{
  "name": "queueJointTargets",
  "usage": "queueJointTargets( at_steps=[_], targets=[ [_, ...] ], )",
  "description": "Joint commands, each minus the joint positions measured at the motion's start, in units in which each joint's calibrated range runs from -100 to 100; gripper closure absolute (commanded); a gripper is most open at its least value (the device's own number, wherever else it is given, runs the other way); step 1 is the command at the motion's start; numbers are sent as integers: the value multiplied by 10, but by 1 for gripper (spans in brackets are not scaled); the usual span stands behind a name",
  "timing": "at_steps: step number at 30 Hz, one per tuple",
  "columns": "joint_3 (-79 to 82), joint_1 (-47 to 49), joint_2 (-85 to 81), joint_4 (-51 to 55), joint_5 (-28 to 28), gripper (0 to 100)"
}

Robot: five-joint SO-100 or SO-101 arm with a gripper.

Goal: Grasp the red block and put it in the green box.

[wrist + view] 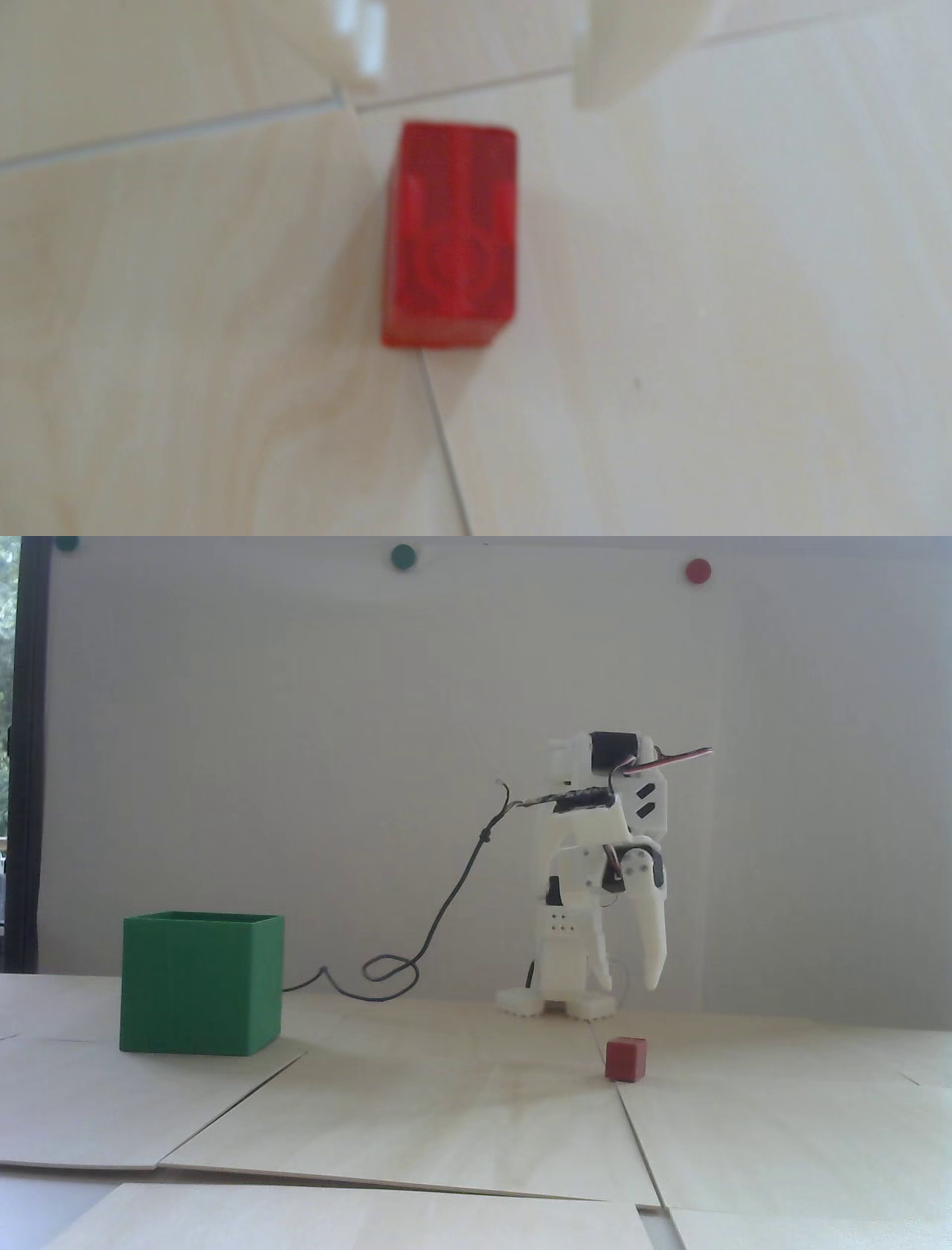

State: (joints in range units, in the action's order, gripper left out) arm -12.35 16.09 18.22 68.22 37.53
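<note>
Your claw (pixel 628 982) hangs mostly shut and empty above the desk (pixel 461 1116). In the fixed view the red block (pixel 625 1059) sits on the desk at 6 o'clock from it, not touching; the green box (pixel 201 982) stands well apart at 9 o'clock.

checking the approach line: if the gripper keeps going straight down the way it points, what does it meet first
Probably the red block. The mostly shut gripper points down above it, and the wrist view shows the block just ahead of the fingertips. Depth is unclear, so it might meet the wooden table beside it.
</note>
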Motion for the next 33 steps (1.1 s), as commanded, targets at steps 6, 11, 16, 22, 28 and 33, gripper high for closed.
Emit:
queueJointTargets(
  at_steps=[6,11,16,22,28,33],
  targets=[
    [-105,-24,61,-7,0,87],
    [-106,-25,77,-11,0,87],
    [-106,-19,80,-9,1,87],
    [-106,-7,79,-7,15,87],
    [-106,-7,80,-8,20,87],
    [-106,-6,80,-14,26,87]
  ],
)
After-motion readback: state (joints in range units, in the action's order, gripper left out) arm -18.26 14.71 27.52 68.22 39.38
